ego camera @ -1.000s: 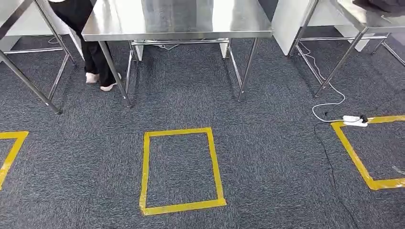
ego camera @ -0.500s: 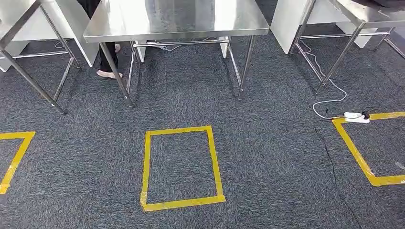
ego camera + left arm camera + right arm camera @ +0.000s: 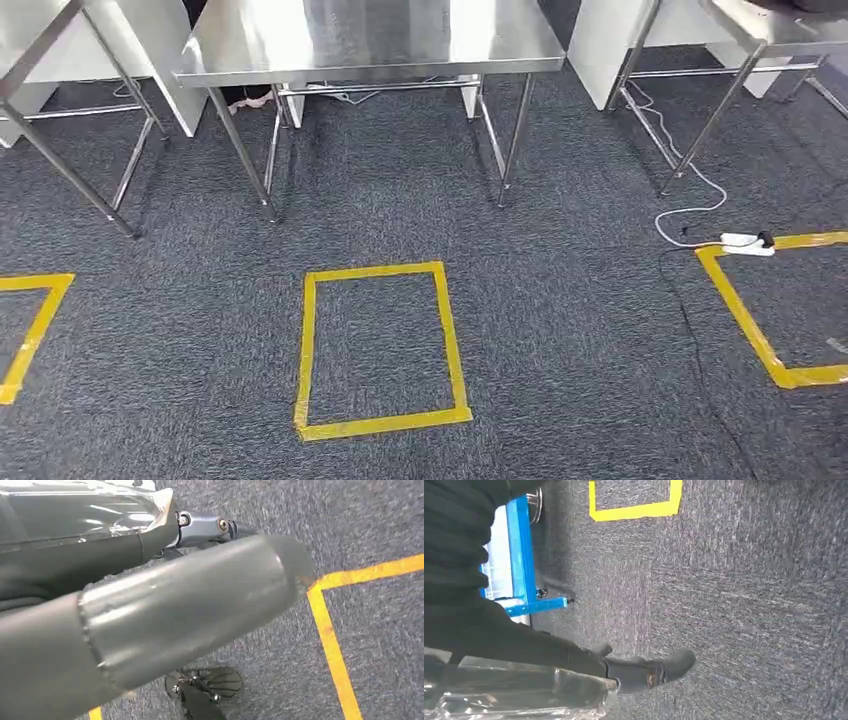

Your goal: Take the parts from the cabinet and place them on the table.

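Ahead, steel table (image 3: 370, 40), yellow tape square (image 3: 378, 350), pwr strip (image 3: 745, 245) w/ cable.

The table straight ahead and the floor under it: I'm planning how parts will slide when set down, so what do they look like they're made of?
The table looks like brushed stainless steel: a silvery top with soft bright reflections, on thin shiny metal legs. The floor looks like low-pile carpet, mottled blue-grey and matte, with yellow tape stuck on it in rectangles.
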`<control>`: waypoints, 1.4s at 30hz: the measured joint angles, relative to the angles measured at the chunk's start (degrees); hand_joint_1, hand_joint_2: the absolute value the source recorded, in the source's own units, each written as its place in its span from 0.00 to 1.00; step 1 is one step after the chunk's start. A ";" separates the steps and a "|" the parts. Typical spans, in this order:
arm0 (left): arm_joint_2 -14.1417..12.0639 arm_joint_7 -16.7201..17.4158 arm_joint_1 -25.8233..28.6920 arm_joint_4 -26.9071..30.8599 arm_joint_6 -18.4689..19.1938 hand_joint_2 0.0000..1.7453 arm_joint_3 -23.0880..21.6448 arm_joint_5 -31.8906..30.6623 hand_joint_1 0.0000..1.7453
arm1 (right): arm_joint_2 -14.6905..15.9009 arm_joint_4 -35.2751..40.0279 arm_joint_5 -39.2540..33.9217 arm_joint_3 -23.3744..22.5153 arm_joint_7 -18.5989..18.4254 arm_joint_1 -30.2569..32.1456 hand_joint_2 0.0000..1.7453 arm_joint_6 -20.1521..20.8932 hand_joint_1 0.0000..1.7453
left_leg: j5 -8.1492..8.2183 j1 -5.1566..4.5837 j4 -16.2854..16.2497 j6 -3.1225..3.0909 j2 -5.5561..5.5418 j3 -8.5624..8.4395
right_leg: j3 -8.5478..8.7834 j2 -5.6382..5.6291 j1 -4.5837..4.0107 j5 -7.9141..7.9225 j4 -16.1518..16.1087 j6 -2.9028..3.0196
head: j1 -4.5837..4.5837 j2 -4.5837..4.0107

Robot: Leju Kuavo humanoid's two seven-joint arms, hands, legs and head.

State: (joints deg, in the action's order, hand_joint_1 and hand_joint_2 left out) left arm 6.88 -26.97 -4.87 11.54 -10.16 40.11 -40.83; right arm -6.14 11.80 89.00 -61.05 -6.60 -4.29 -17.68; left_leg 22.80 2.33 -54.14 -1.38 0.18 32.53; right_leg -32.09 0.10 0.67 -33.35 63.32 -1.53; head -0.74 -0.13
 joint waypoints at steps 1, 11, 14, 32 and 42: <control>0.07 0.00 0.02 0.00 0.00 0.00 0.00 -0.02 0.00 | 0.04 0.00 -0.04 0.00 0.00 0.04 1.00 0.00 0.00 | -0.08 0.02 -0.02 0.12 0.06 0.23 | -2.21 -0.02 0.39 -1.81 4.52 -0.22 | -0.11 0.00; 0.00 0.04 0.01 0.07 0.02 0.00 0.02 -0.09 0.00 | 0.09 0.02 -0.26 0.00 -0.04 0.07 1.00 0.07 0.00 | 0.01 1.51 -2.35 4.58 -0.13 1.99 | 2.44 -0.24 2.43 3.01 -4.60 -1.16 | 0.03 0.00; 0.00 0.07 0.20 0.04 0.02 0.00 0.04 -0.09 0.00 | 0.07 0.02 -0.26 0.00 -0.04 0.01 1.00 0.07 0.00 | 3.77 1.87 -6.08 4.23 0.00 3.36 | 1.80 -0.02 1.79 3.77 -4.46 0.52 | -0.13 0.00; -0.09 0.17 -0.02 0.04 0.17 0.00 0.07 -0.37 0.00 | -0.22 0.02 -0.31 0.00 -0.02 0.06 1.00 -0.11 0.00 | 3.86 -2.31 -3.18 -2.47 0.61 -0.60 | -5.96 -0.07 -0.71 -1.38 8.91 0.68 | -0.09 0.00; 0.02 0.17 0.01 0.04 0.11 0.00 0.55 -0.11 0.00 | 0.00 0.00 -0.15 0.00 -0.04 0.13 0.00 -0.11 0.00 | 4.09 -1.91 -4.11 -1.48 0.44 0.27 | 2.24 -0.36 1.09 4.32 -5.87 -1.14 | -0.37 0.00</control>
State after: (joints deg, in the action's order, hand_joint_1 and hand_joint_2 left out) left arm 6.91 -26.80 -4.86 11.58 -10.05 40.65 -40.94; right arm -6.14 11.80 88.85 -61.05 -6.64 -4.16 -17.79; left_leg 26.89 0.42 -58.25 -2.86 0.62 32.80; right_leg -29.85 -0.26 1.76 -29.03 57.46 -2.67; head -1.11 -0.13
